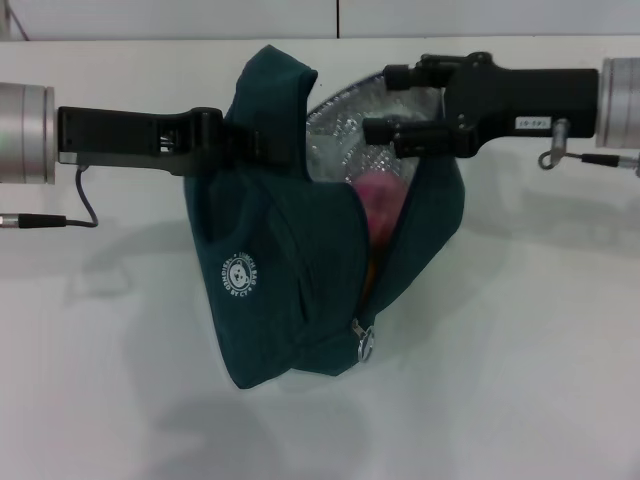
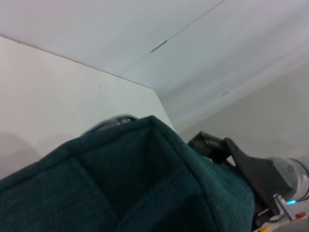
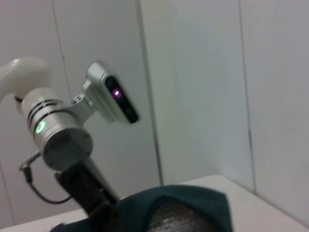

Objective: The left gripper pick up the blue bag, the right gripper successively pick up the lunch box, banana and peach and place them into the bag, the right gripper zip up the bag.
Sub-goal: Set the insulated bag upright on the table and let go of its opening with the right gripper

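Teal fabric of the blue bag (image 2: 120,183) fills the near part of the left wrist view; the bag is held off the white bench (image 1: 520,380), hanging from the left gripper (image 1: 232,138), whose jaws are clamped on the upper rear edge so the mouth stays open and gapes upward. At the opposite side of the opening, the right gripper (image 1: 375,102) is reached in horizontally from the right, its fingers spread apart at the foil-lined rim with nothing seen between them. Just below those jaws the peach (image 1: 378,192) is seen inside the bag, with a sliver of orange beneath it, probably the banana; the lunch box cannot be made out. Both arms are stretched level, facing each other. The zip pull (image 1: 365,343) hangs low, well below both jaws, so zipping appears to remain.
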You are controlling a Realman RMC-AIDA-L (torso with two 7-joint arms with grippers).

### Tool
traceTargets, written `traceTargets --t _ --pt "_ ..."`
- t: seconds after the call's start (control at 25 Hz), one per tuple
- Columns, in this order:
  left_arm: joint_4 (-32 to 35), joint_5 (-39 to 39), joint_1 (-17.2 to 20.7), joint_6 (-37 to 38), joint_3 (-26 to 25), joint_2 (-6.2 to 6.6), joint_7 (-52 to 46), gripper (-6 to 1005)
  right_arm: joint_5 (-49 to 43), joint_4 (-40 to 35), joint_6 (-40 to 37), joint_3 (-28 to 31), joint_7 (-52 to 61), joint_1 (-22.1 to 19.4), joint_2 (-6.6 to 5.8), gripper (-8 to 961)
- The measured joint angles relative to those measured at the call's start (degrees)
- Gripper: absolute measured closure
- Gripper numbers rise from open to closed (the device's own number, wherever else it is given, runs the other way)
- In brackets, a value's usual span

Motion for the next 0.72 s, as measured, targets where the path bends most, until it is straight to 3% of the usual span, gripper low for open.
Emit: traceTargets --t 0.28,0.32,0.36,0.44,0.52,0.6,0.72 --pt "0.00 0.00 0.13 0.00 0.00 0.16 0.05 964 -0.04 -0.24 -2.60 6.89 5.56 -0.27 -2.35 67" --pt "0.00 0.00 0.14 0.00 0.00 0.15 0.06 964 -0.04 -0.24 -2.60 6.89 5.56 -0.27 -2.35 68" --pt "0.00 0.00 0.16 0.00 0.00 0.16 0.07 964 -0.04 -0.65 -3.82 8.47 7.82 -0.65 -3.54 69" --pt "0.00 0.00 0.21 0.00 0.00 0.16 0.08 964 -0.29 -1.15 -3.92 9.01 10.25 -0.75 -4.19 72" --pt "0.00 0.00 0.24 0.00 0.00 0.16 0.15 963 -0.96 -1.60 -3.93 9.57 16.18 -0.77 -5.41 74" --pt "0.00 0.00 0.22 -0.01 0.00 0.14 0.34 963 -1.38 -1.03 -4.27 9.82 23.54 -0.21 -7.41 77" --pt "0.00 0.00 0.20 -0.04 0.00 0.07 0.66 963 -1.51 0.23 -4.57 9.88 32.73 0.59 -8.96 79"
